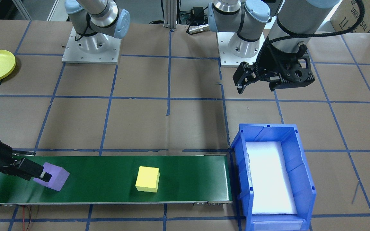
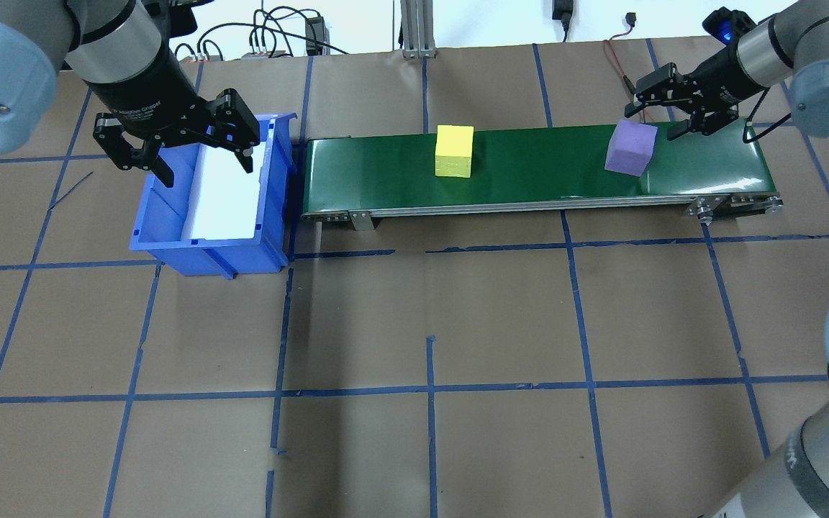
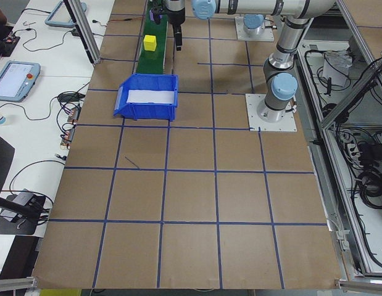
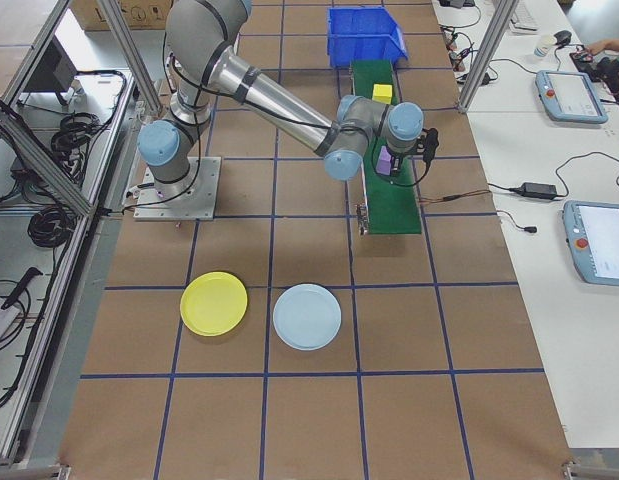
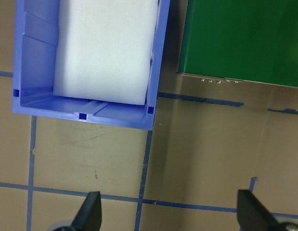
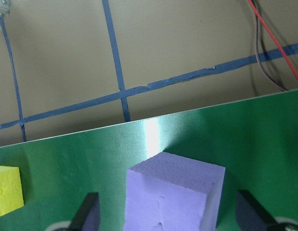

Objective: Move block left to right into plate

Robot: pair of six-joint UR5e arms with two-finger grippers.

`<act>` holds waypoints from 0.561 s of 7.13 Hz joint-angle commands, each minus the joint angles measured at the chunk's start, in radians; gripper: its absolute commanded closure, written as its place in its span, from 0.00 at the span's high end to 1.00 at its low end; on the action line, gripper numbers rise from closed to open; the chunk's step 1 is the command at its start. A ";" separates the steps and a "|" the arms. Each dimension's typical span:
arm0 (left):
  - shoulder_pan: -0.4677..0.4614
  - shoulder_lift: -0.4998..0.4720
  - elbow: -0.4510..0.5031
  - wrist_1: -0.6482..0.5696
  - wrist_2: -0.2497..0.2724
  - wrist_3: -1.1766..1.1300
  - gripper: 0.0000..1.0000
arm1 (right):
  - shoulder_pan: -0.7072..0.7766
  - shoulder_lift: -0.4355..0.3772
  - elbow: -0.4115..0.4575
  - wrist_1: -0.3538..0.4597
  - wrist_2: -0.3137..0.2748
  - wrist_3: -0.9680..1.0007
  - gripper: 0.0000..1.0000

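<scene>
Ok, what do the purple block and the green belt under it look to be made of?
The purple block looks like foam: matte, with a grainy, pitted surface and soft edges. The green conveyor belt looks like smooth rubber or PVC, though I can't tell which: it has a fine ribbed texture and shows a bright glare streak.

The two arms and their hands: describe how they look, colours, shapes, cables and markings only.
Both arms are silver-grey metal tubes with pale blue caps at rounded joints, on pale square base plates. The left hand is black, with angular openwork links and two slim fingers; its black wrist collar carries small white lettering, and a black braided cable runs to it. The right hand is likewise black, with a blue light behind the wrist.
</scene>
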 commanded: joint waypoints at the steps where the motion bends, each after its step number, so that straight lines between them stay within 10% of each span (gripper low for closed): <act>1: 0.000 0.000 0.000 0.000 0.000 0.000 1.00 | 0.000 0.017 0.003 -0.013 -0.012 -0.004 1.00; 2: 0.000 0.000 0.000 0.000 0.000 0.000 1.00 | 0.000 0.019 0.005 -0.015 -0.022 -0.004 0.97; 4: 0.000 0.000 0.000 0.000 0.000 0.000 1.00 | 0.000 0.033 0.031 -0.099 -0.165 -0.007 0.55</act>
